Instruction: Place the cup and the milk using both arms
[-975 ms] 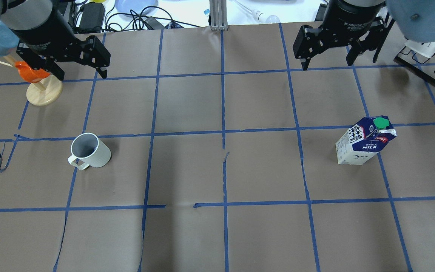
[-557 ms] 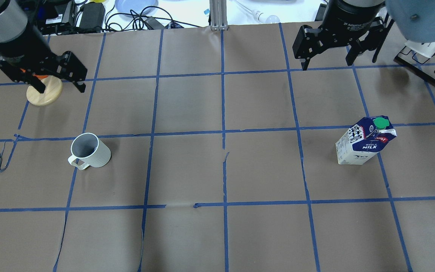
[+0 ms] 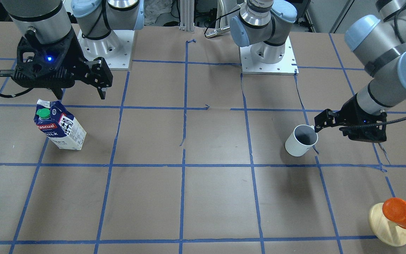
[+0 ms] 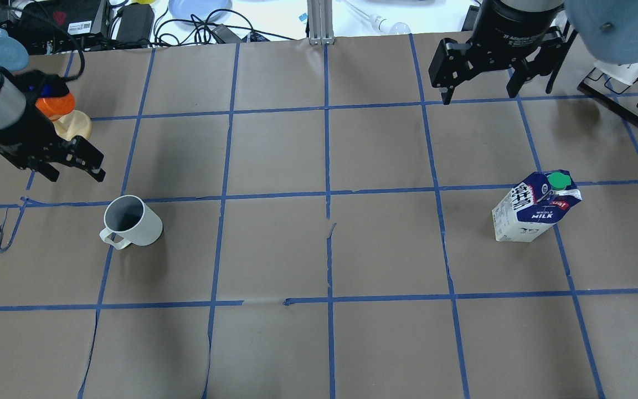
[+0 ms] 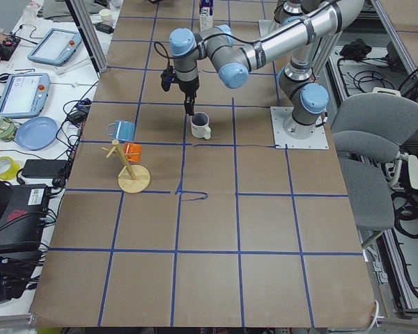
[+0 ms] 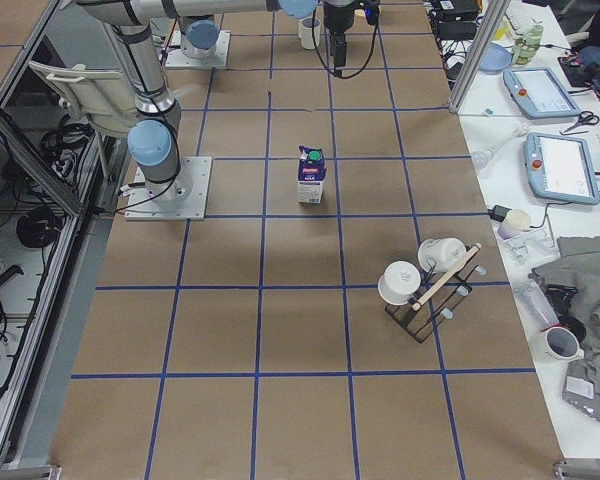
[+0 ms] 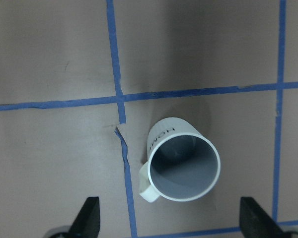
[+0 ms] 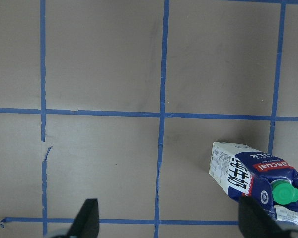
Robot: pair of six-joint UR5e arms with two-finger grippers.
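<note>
The white cup (image 4: 130,221) stands upright on the brown table, handle toward the near-left. It also shows in the front view (image 3: 301,141) and fills the lower middle of the left wrist view (image 7: 184,166). My left gripper (image 4: 75,176) is open and empty, just beyond and left of the cup; in the front view (image 3: 351,132) one finger comes close to the rim. The milk (image 4: 535,208) stands upright on the right, also in the front view (image 3: 60,125) and the right wrist view (image 8: 256,176). My right gripper (image 4: 479,97) is open and empty, high and well beyond the carton.
A wooden mug tree (image 4: 72,124) with an orange mug (image 4: 56,105) stands just behind my left arm; a blue mug (image 4: 0,52) hangs further back. A black rack with white mugs (image 4: 629,94) sits at the far right. Cables and a plate lie past the far edge.
My left gripper has swung from over the mug tree toward the near side and dropped lower, ending close to the cup. The right gripper, cup and milk have stayed put.
</note>
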